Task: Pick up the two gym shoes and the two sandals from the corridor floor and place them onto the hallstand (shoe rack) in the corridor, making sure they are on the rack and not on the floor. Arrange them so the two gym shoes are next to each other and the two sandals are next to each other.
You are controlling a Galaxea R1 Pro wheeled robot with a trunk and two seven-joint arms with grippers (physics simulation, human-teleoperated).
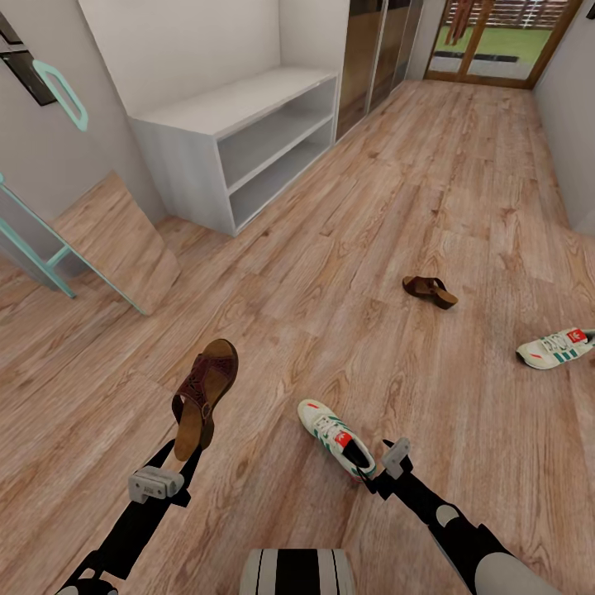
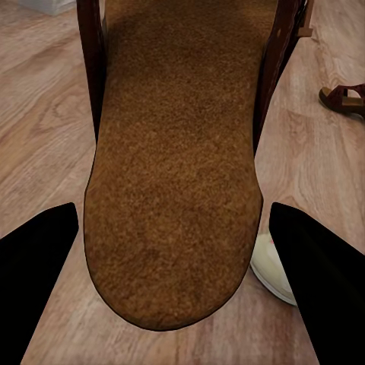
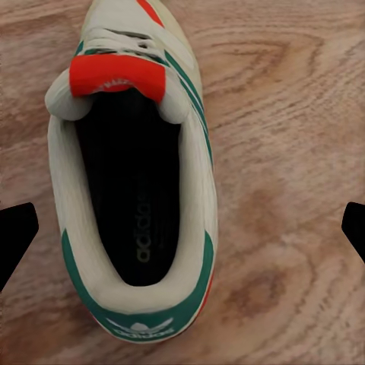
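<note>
My left gripper (image 1: 188, 450) is shut on the heel end of a dark brown sandal (image 1: 202, 395), which hangs tilted above the corridor floor (image 1: 347, 207). Its tan footbed (image 2: 179, 175) runs between my left fingers (image 2: 38, 281). My right gripper (image 1: 376, 473) is open, its fingertips (image 3: 15, 236) spread wide on either side of the heel of a white and green gym shoe (image 1: 335, 436) (image 3: 133, 190) lying on the floor. The other sandal (image 1: 430, 290) (image 2: 346, 99) and the other gym shoe (image 1: 555, 347) lie further right. The light-grey hallstand (image 1: 248, 99) stands by the left wall, nothing on its top or shelves.
A teal-framed mirror (image 1: 107, 240) leans on the left wall. Past the hallstand are dark sliding doors (image 1: 372, 49), and a glazed door (image 1: 496, 41) closes the corridor's far end. A wall (image 1: 570, 116) bounds the right side.
</note>
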